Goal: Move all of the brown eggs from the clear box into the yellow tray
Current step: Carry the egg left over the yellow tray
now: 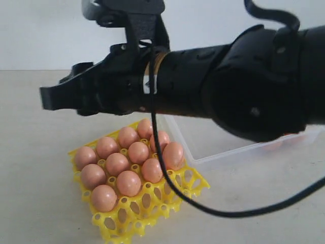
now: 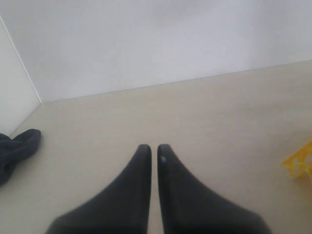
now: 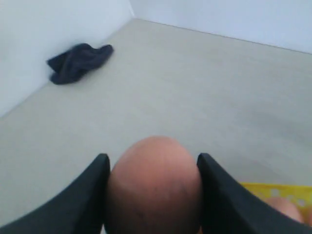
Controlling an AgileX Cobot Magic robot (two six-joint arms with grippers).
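Twelve brown eggs point(image 1: 128, 182), yellow tray point(image 1: 133, 214) (another gripped)

Twelve smooth brown eggs point(image 1: 129, 183) stand in the yellow tray point(image 1: 137, 213), filling its left and far cups. The cups along its near-right edge are open. Another egg point(image 3: 153, 190) is clamped between the right gripper point(image 3: 153, 163) fingers. The clear box point(image 1: 218, 147) lies just beside the tray, to its far right.

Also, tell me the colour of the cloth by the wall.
Dark navy cloth; right wrist view shows it best.
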